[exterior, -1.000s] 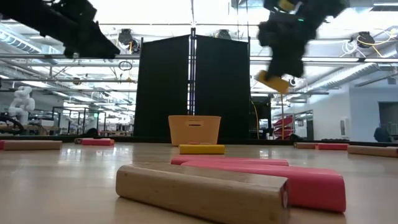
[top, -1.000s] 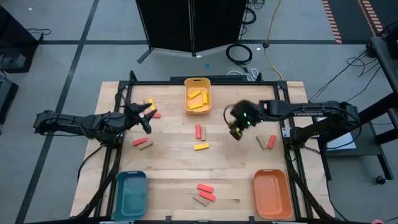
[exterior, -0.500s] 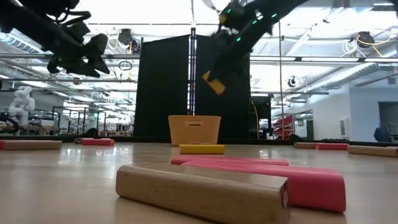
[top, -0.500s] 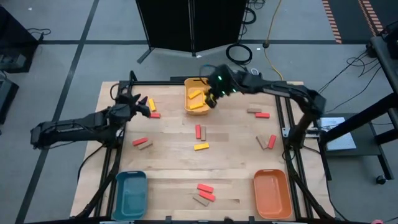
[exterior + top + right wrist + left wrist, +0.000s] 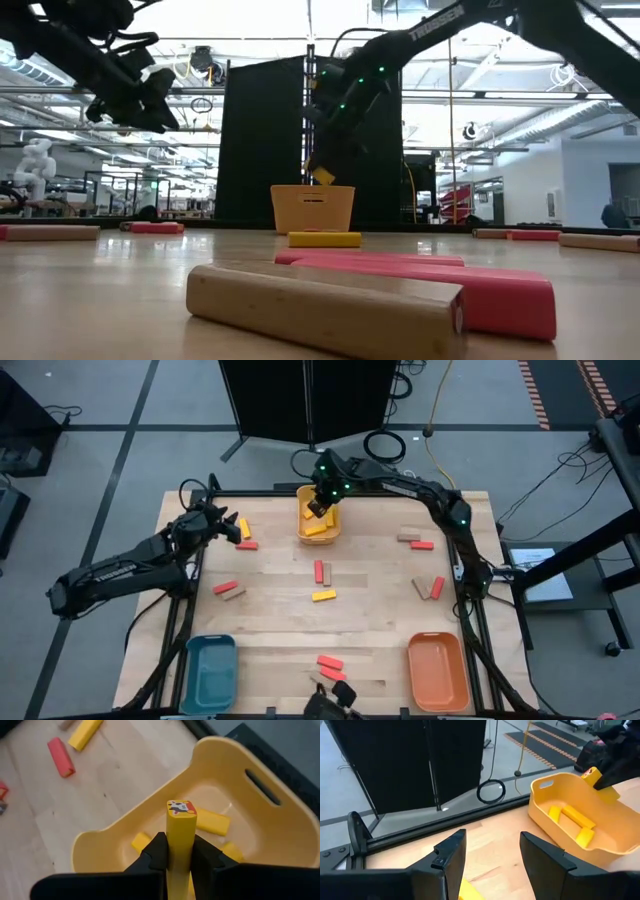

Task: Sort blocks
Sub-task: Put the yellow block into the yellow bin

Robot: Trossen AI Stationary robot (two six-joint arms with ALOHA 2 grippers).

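Observation:
My right gripper (image 5: 320, 506) hangs over the yellow tray (image 5: 318, 532) at the table's far edge, shut on a yellow block (image 5: 180, 827). Several yellow blocks (image 5: 212, 821) lie in that tray. My left gripper (image 5: 228, 528) hovers open at the far left, its fingers (image 5: 451, 854) apart with nothing between them. It stands high up, near a yellow block (image 5: 244, 528) and a red block (image 5: 248, 545) that lie flat on the table. More red, yellow and tan blocks lie scattered over the wood. My right gripper pinches the yellow block's long sides (image 5: 180, 851) between its two fingers. The fingers slant down toward the left and lie along the block, whose free end (image 5: 181, 808) juts out past the fingertips. The block (image 5: 322, 176) hangs tilted, clear of the tray, just above its rim.
A teal tray (image 5: 210, 670) stands at the near left and an orange tray (image 5: 438, 672) at the near right. Loose blocks lie mid-table (image 5: 320, 571), at the left (image 5: 228, 590), at the right (image 5: 431, 588) and near the front edge (image 5: 328, 670).
My right gripper has swept from right of mid-table toward the far edge and leftward, carrying the yellow block, and now hangs over the yellow tray. My left gripper has swung toward the far edge, still open.

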